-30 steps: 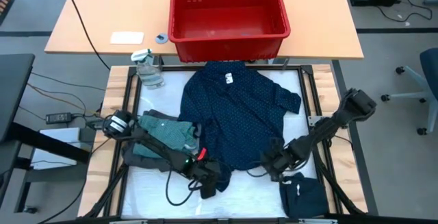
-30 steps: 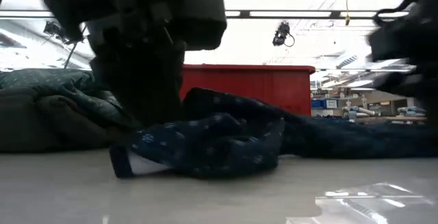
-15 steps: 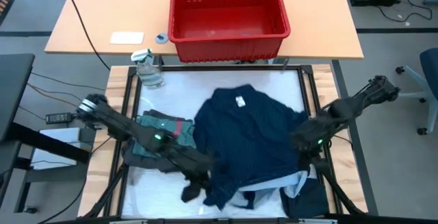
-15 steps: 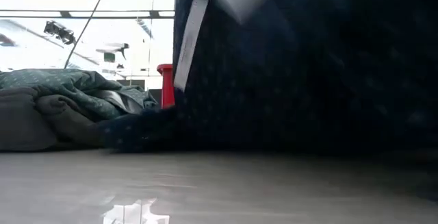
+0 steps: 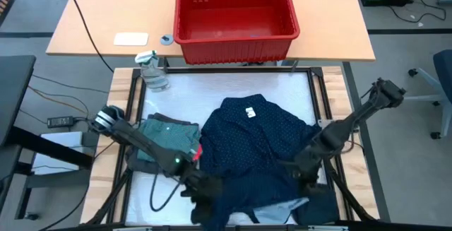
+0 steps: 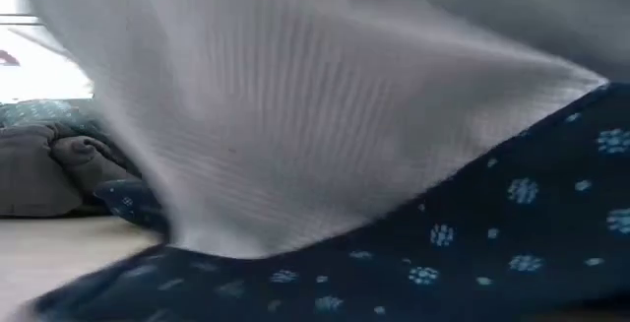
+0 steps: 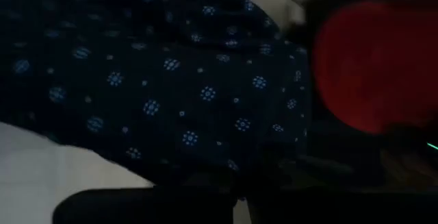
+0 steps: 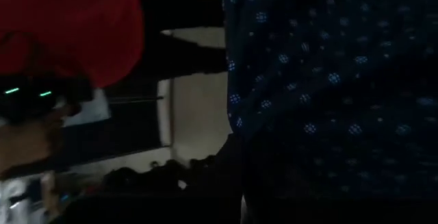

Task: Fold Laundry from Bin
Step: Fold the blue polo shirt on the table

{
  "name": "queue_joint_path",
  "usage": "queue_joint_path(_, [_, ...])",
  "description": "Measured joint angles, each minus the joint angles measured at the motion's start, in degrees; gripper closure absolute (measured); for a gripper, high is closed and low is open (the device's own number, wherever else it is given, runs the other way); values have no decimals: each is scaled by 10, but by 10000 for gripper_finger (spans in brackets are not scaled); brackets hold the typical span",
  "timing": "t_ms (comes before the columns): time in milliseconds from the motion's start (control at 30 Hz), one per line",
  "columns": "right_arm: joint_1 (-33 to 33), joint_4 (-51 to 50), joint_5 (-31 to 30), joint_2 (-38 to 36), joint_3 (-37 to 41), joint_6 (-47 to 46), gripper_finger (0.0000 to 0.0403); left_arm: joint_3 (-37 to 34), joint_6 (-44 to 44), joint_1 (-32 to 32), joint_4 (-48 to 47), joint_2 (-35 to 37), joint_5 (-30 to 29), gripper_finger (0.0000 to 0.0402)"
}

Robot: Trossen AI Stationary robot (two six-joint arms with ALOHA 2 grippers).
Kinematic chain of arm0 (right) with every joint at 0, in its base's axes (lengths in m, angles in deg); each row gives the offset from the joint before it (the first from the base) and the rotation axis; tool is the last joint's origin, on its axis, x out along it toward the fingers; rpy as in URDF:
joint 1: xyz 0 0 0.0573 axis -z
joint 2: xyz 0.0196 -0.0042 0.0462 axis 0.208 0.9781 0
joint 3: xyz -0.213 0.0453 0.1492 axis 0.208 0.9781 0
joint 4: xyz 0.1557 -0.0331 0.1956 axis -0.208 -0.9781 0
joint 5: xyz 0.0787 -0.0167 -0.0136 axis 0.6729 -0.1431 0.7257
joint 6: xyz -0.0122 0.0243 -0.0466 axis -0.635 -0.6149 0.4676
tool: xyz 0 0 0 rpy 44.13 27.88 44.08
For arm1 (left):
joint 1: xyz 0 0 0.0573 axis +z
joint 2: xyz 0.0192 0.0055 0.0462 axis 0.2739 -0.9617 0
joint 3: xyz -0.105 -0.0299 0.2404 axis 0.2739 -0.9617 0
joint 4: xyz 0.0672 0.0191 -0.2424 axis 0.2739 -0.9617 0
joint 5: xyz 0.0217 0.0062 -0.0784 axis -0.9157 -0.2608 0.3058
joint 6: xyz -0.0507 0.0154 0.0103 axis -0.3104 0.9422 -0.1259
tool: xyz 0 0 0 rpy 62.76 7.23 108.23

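The navy dotted shirt (image 5: 258,143) lies in the middle of the bench (image 5: 233,86), with its collar and white label toward the far edge and its lower hem lifted at the near edge. The left hand (image 5: 205,192) is at the near edge, a little toward the left corner, and it is closed tight on the hem of the shirt. The right hand (image 5: 300,171) is near the right edge, also closed, and pinches the other end of the same hem. I judge that the two hands hold the hem at two separated points so that the cloth stays stretched between them and can be laid out flat toward the near edge. In the low view the pale inner side of the fabric fills much of the picture, which fits a hem raised off the bench close to the near edge.

The teal-green T-shirt (image 5: 169,135) rests on a dark grey piece (image 5: 145,157) by the left edge, probably put aside there to leave the middle free for folding. The red bin (image 5: 236,40) stands on another table beyond the far edge, and no laundry can be seen inside it. A spray bottle (image 5: 152,72) stands at the far left corner.
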Motion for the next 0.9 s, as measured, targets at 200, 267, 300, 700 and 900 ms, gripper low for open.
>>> queue_joint_path(200, [-30, 44, 46, 33, -3, -28, 319, 0, -35, -4, 17, -17, 38, 350])
queue_joint_path(267, [-28, 44, 49, 22, -7, -37, 290, 1, -41, 4, 19, -9, 35, 334])
queue_joint_path(300, [-25, 45, 48, 15, -8, -38, 277, 1, -42, 6, 16, -3, 33, 326])
queue_joint_path(700, [-15, -288, -259, -74, -8, -200, 218, 1, -118, 15, -90, 14, -90, 248])
queue_joint_path(900, [4, -332, -294, -79, 9, -223, 218, -11, -240, 15, -118, 14, -227, 223])
